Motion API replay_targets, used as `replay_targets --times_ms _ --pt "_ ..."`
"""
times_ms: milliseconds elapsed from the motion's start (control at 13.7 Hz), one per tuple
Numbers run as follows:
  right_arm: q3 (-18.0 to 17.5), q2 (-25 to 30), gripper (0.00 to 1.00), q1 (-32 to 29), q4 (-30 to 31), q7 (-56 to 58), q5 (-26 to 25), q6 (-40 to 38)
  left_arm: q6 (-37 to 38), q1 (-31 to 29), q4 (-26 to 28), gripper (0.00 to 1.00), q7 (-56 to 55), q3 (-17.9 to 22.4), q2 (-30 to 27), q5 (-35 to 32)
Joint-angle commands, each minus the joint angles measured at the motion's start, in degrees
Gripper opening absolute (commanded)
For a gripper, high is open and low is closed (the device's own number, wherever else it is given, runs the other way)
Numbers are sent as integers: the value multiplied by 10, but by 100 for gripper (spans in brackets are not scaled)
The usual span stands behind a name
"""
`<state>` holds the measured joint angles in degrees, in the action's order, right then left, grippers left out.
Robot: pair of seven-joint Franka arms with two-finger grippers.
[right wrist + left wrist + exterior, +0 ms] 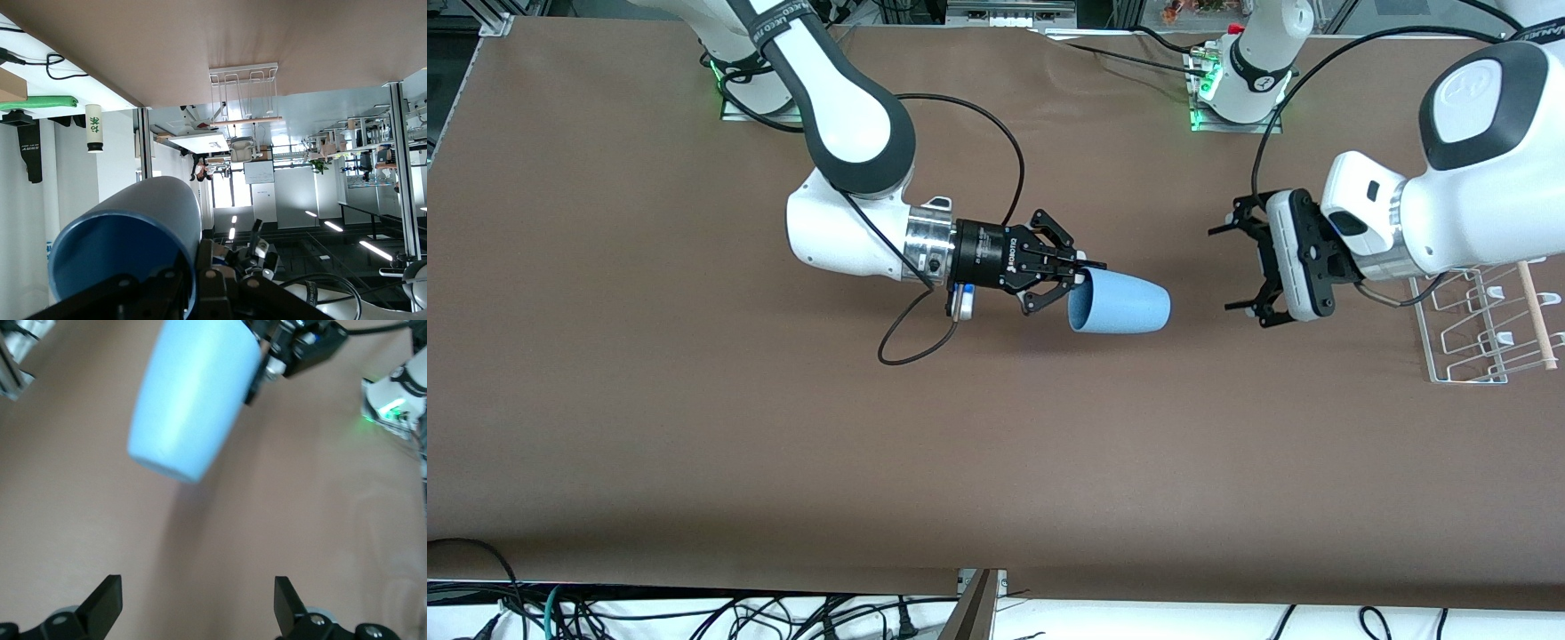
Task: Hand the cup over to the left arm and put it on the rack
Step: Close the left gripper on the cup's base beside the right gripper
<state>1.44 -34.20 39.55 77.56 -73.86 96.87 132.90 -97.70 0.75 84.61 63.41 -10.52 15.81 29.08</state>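
Blue plastic is what you have in the right gripper (1087, 271): from the front camera, its fingers are pinched on the rim of the cup (1120, 308), one inside the mouth and one outside. The cup hangs on its side over mid-table, long axis along the table's length, closed base pointing at the left gripper (1238, 268). That gripper is held up in the air with its fingers spread, facing the base, a clear gap between them. The rack (1480, 331) stands at the left arm's end of the table, partly under that arm.

In the left wrist view, the cup (190, 397) is ahead of the spread fingertips (107, 599) and off their centreline, base toward you, not yet between them.

From the right wrist, the cup's mouth (123, 257) sits right at the fingers, and the rack (243, 89) shows farther off along the same line.

The handover, as I judge it, turns on that axis: the left gripper is nearer the free end, so close along it and centre on the cup first.
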Motion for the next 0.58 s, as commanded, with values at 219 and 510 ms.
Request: replay_targets --times_ms 219,510 --pt "3 -20 0 22 -33 -11 11 39 -138 28 -1 100 20 -41 18 -68" --pt "3 -25 0 32 -37 -8 11 53 -198 52 -1 100 21 -44 27 -113"
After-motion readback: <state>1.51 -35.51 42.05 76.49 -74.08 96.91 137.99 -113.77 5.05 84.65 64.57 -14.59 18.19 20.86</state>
